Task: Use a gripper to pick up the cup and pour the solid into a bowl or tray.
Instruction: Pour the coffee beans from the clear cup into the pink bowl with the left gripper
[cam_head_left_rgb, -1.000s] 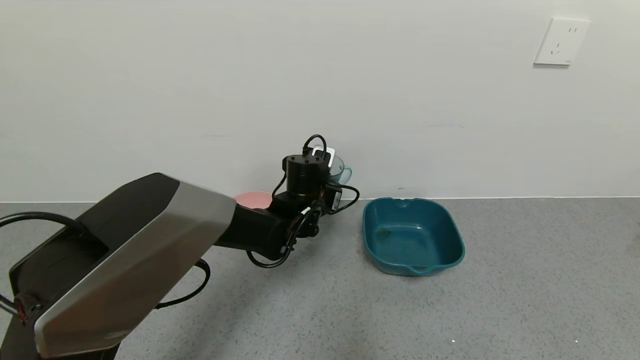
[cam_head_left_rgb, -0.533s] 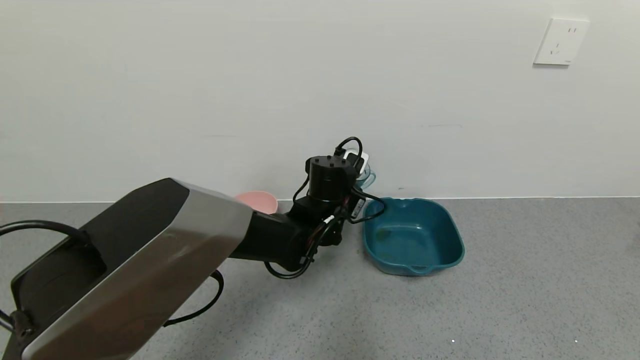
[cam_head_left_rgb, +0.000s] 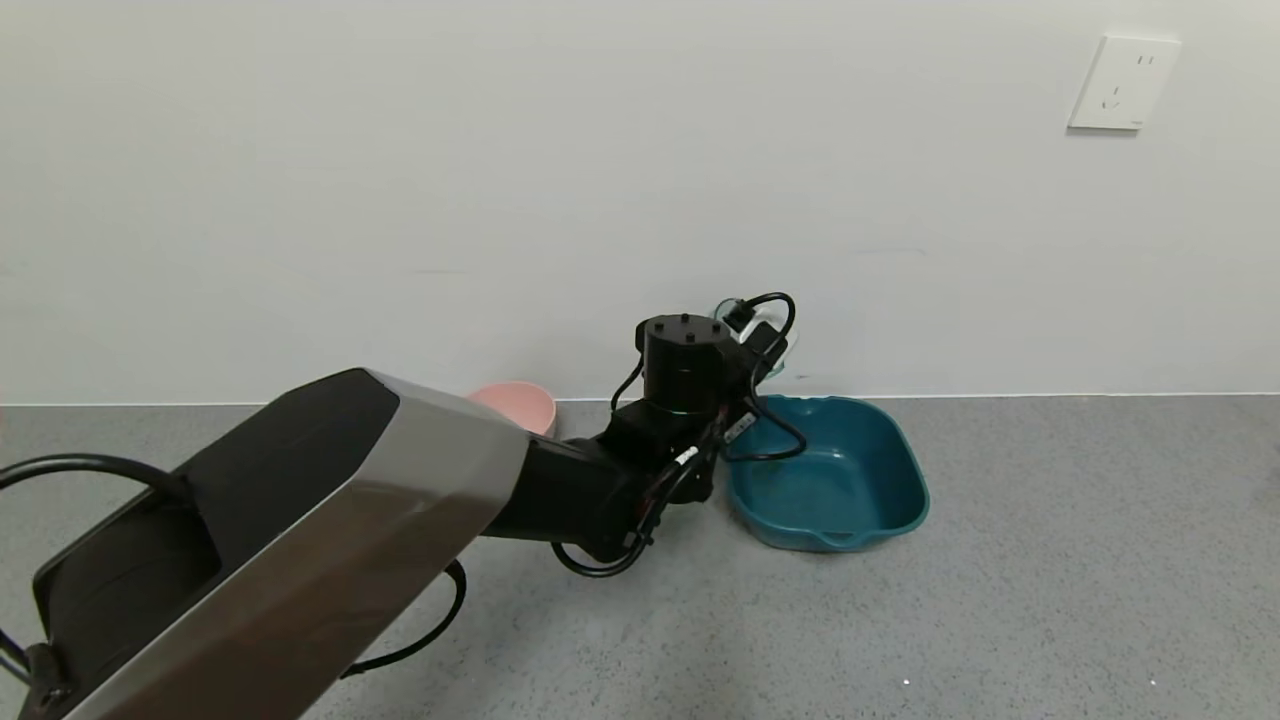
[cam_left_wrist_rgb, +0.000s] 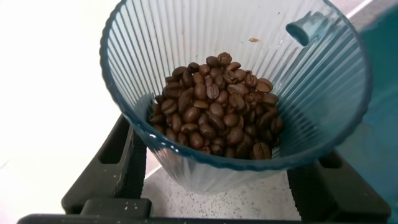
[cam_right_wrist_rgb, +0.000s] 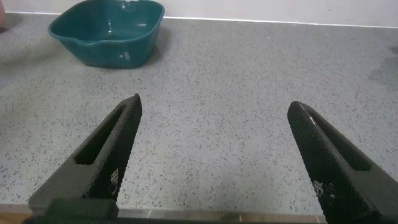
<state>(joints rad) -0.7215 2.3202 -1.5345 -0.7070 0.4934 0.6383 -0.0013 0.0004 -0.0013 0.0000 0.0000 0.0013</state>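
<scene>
My left gripper (cam_left_wrist_rgb: 214, 186) clamps the translucent blue ribbed plastic cup (cam_left_wrist_rgb: 236, 93) | brown beans (cam_left_wrist_rgb: 217, 112) inside | beside dark teal tray (cam_head_left_rgb: 850, 470) | right gripper (cam_right_wrist_rgb: 214, 155) open, parked.

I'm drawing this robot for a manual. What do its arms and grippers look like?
The left arm has a silver-grey and black angular shell, then a black cylindrical wrist with loose black cables and small white tags. The right gripper has two black, wedge-shaped fingers with dotted pads.
</scene>
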